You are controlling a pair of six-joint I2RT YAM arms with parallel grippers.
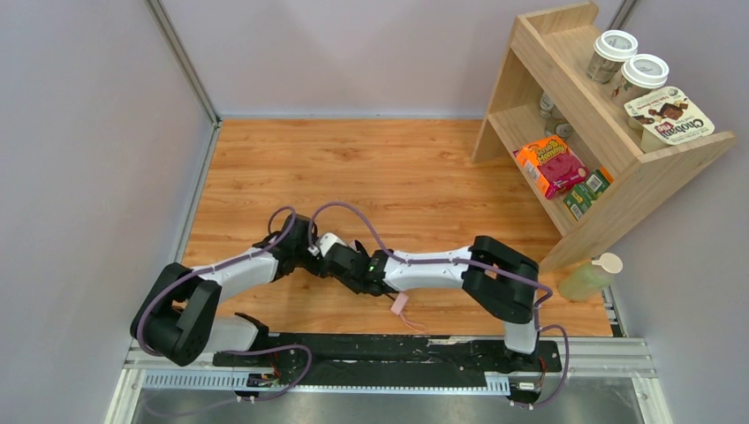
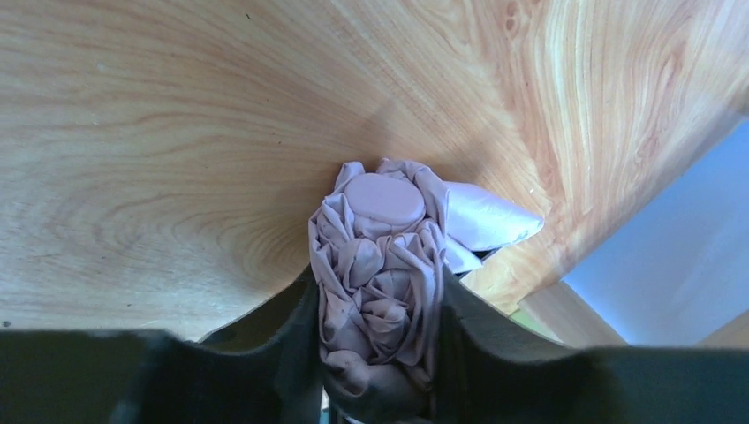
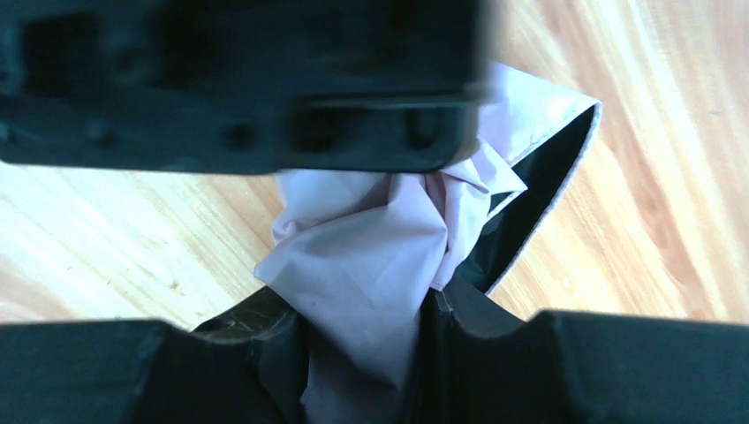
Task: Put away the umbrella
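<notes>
Wood-grain desk (image 1: 397, 168) fills the overhead view, with a wooden shelf (image 1: 618, 190) of jars and packets at its right edge. Both arms reach inward and meet near the middle of the desk's near half, and their bodies hide almost all of the umbrella (image 2: 380, 265) from above; only its pink strap (image 1: 399, 305) shows there, hanging below the right arm. The wrist cameras show what the overhead view does not. The left gripper (image 2: 380, 309) is clamped on the crumpled pink bundle, a finger pressed in on each side, with the umbrella's round end cap (image 2: 384, 199) facing the camera. The right gripper (image 3: 371, 327) has its fingers closed against a smoother fold of the same cloth, and this view shows more of the fabric's dark inner side.
</notes>
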